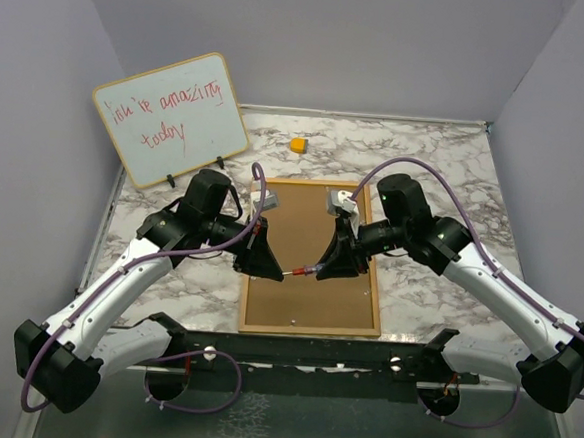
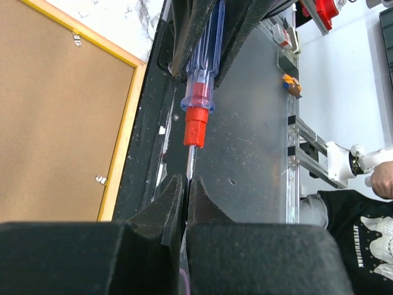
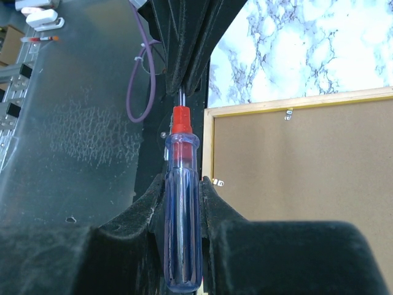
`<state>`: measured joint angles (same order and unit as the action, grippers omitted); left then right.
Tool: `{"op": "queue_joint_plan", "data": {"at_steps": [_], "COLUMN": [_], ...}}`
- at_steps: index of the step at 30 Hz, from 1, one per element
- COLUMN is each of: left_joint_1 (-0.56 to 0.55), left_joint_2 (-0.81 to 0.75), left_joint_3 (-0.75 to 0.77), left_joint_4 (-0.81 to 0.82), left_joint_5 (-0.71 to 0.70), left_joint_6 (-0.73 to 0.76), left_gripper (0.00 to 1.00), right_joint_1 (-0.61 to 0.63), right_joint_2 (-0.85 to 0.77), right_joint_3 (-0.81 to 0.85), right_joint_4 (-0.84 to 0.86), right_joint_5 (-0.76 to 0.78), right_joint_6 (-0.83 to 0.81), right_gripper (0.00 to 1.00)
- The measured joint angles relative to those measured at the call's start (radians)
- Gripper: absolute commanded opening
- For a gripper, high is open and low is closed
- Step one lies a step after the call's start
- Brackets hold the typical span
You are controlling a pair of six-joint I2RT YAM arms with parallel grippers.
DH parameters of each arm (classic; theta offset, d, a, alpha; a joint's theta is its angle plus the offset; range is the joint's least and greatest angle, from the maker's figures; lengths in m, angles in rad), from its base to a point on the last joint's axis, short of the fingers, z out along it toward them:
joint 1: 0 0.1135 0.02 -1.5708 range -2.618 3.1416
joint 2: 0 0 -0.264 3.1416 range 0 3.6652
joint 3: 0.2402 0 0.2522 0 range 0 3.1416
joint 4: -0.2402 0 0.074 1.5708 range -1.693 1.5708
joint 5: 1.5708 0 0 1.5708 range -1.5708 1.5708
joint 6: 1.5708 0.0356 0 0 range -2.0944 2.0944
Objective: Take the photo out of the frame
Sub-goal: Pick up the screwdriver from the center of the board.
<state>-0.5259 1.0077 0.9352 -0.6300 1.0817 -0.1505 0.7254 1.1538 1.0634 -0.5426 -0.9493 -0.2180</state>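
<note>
Left fingers [image 2: 174, 200]: pressed together on the thin metal shaft of the screwdriver [image 2: 199, 86], just below its red collar. Right fingers [image 3: 147, 212]: I see them pinching the same tool's clear blue handle, so it spans both arms above the frame [image 1: 311, 306]. Frame: yellow-edged, lying flat with its cork back up, at the middle of the counter's [image 1: 436, 169] near edge, small clips [image 3: 288, 113] on the back. Photo: I cannot see it from this side. Whiteboard [image 1: 171, 118]: propped at the far left corner. Small orange block [image 1: 297, 144]: near the far edge.
</note>
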Motion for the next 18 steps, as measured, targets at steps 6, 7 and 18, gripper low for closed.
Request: {"op": "queue_joint_plan", "data": {"at_steps": [6,7,18], "left_joint_1": [0.000,0.000,0.000], "left_joint_2": [-0.004,-0.006,-0.039], "left_joint_3": [0.000,0.000,0.007], "left_joint_4": [0.000,0.000,-0.002], "left_joint_5": [0.010,0.010,0.006], "left_joint_6": [0.010,0.013,0.022], "left_gripper": [0.00,0.00,0.00], "right_joint_1": [0.000,0.000,0.000], "right_joint_2": [0.000,0.000,0.000], "right_joint_3": [0.002,0.002,0.002], "right_joint_4": [0.000,0.001,0.026], "right_joint_5": [0.000,0.000,-0.002], "right_joint_6": [0.002,0.007,0.040], "right_gripper": [0.01,0.01,0.25]}}
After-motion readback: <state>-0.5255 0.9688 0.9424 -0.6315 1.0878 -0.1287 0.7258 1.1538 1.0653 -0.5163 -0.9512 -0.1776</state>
